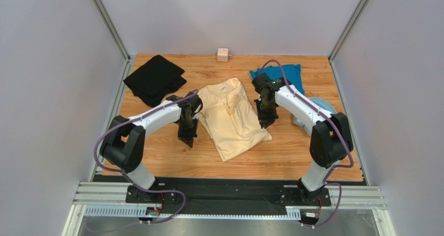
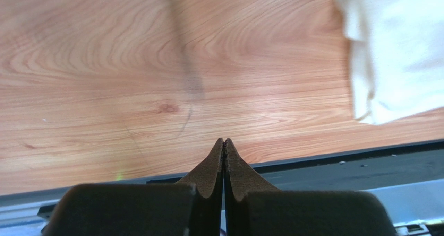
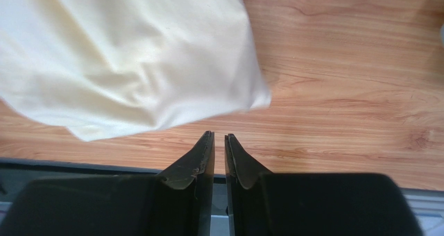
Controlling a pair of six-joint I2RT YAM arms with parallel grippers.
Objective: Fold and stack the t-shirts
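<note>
The pale cream-yellow t-shirt [image 1: 232, 119] lies partly folded in the middle of the wooden table [image 1: 156, 158]. The black t-shirt [image 1: 155, 79] lies folded at the back left, and the teal t-shirt [image 1: 292, 75] is bunched at the back right behind my right arm. My left gripper [image 1: 187, 140] hangs just left of the cream shirt, shut and holding nothing [image 2: 224, 141]; the cream shirt's edge [image 2: 396, 54] is to its right. My right gripper [image 1: 264, 124] hovers over the cream shirt's right edge. Its jaws [image 3: 219, 136] stand slightly open with nothing between them, just off the cream shirt's corner [image 3: 130, 54].
A small pink cube [image 1: 223, 54] sits at the back edge. Light-blue headphones [image 1: 318, 105] lie at the right, partly behind my right arm. Grey walls close in three sides. A dark rail [image 2: 365, 163] runs along the near table edge.
</note>
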